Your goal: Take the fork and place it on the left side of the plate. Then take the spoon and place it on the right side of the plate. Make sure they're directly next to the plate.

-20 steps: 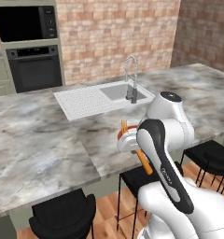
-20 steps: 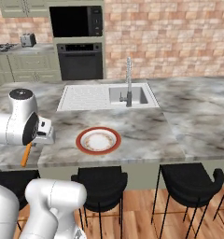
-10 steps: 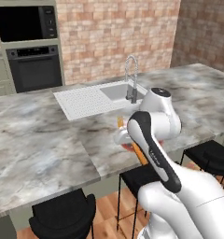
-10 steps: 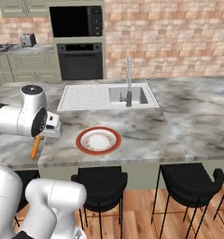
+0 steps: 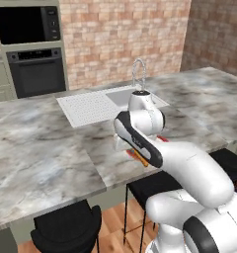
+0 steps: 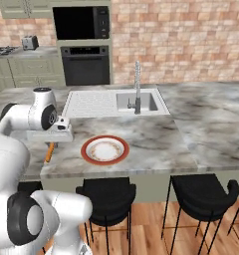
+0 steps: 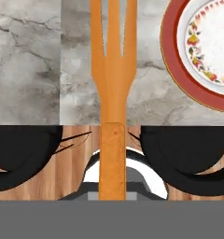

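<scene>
From the right base view, starting at the far left, I see my arm folded over on itself, with its round white joint high and the wrist bent down toward the near edge of the tabletop (image 6: 156, 139). The claw (image 6: 52, 145) hangs just off the left side of the plate (image 6: 105, 150), pinching the fork (image 6: 50, 152), whose orange length slants down below the hand over the tabletop's front edge. The fork is near the plate but apart from it, with bare marble between the two. I cannot tell whether the fork's low end touches the tabletop.

In the hand view the fork (image 7: 113, 93) runs straight up the middle, handle at the bottom between the claw's tips and tines pointing away. The plate (image 7: 179, 51), with its red-brown rim and patterned cream centre, sits to the fork's upper right, again with a strip of marble between them. Below the tabletop edge, black stools (image 7: 184, 154) show on either side of the handle, both lower than the plate.

In the left base view the arm's wrist covers most of the plate, and only a sliver of red rim (image 5: 162, 140) peeks out.
</scene>
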Controlling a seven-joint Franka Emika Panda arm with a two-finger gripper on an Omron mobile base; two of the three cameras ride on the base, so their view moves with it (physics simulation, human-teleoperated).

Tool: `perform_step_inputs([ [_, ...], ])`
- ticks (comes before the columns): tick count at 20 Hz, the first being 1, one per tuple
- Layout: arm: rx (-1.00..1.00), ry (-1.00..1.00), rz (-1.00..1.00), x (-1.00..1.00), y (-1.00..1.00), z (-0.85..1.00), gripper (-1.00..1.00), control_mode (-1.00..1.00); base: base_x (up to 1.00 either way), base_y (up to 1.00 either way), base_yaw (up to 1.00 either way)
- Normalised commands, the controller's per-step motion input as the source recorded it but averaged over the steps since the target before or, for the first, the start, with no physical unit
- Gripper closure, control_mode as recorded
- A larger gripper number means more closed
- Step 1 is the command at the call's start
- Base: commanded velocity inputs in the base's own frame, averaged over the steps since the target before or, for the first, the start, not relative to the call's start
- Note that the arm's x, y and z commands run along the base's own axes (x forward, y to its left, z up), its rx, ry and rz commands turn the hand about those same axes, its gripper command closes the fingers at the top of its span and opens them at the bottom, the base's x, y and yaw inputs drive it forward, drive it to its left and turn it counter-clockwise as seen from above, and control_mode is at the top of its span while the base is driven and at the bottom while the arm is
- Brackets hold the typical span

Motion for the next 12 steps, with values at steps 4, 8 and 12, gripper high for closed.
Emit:
perform_step_inputs([
  [4, -0.26, 0.12, 0.0, 0.44, 0.11, -0.56, 1.0, -1.0, 0.0, 0.0, 0.0],
  [8, -0.15, 0.01, 0.0, 0.29, 0.0, -0.49, 1.0, -1.0, 0.0, 0.0, 0.0],
  [12, -0.06, 0.0, 0.0, 0.29, -0.01, -0.42, 1.0, -1.0, 0.0, 0.0, 0.0],
])
